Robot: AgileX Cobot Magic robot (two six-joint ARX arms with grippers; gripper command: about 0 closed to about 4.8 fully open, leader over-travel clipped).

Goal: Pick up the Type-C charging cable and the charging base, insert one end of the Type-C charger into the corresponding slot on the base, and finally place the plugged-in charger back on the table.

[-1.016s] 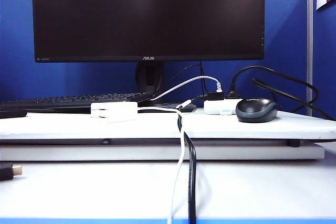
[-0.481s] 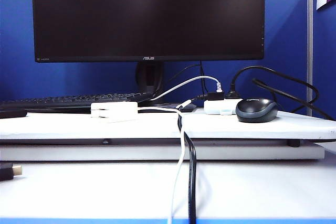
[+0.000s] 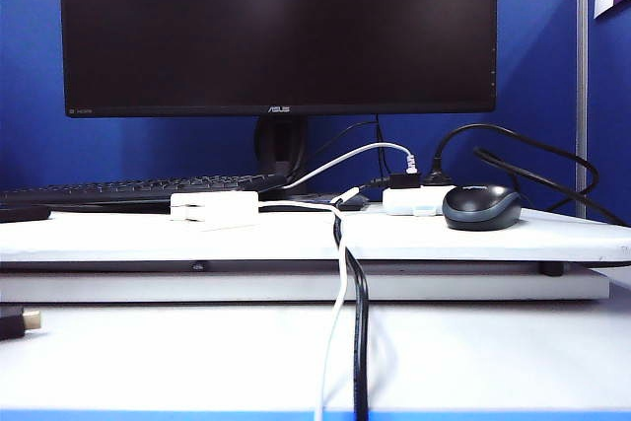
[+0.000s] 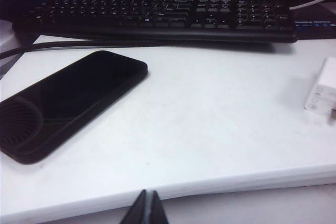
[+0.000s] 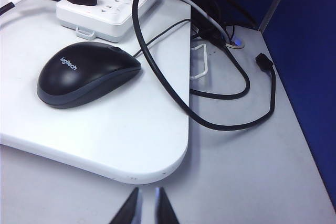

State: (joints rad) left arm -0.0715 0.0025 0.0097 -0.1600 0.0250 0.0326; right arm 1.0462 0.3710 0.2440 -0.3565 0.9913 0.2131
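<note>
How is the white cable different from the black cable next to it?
The white cable is thinner than the black cable. In the exterior view the white one lies on the left and the black one on the right. The white one ends in a small plug on the raised board, near the charging base; where the black one ends is hidden. Both hang over the board's edge and run toward the camera.

Low frontal exterior view, wrist views angled down close, sharing the table (image 3: 296, 236).

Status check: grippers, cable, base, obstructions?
Left gripper shut, right gripper slightly open, both empty. Type-C charging cable and charging base untouched. Thick black cable beside it.
</note>
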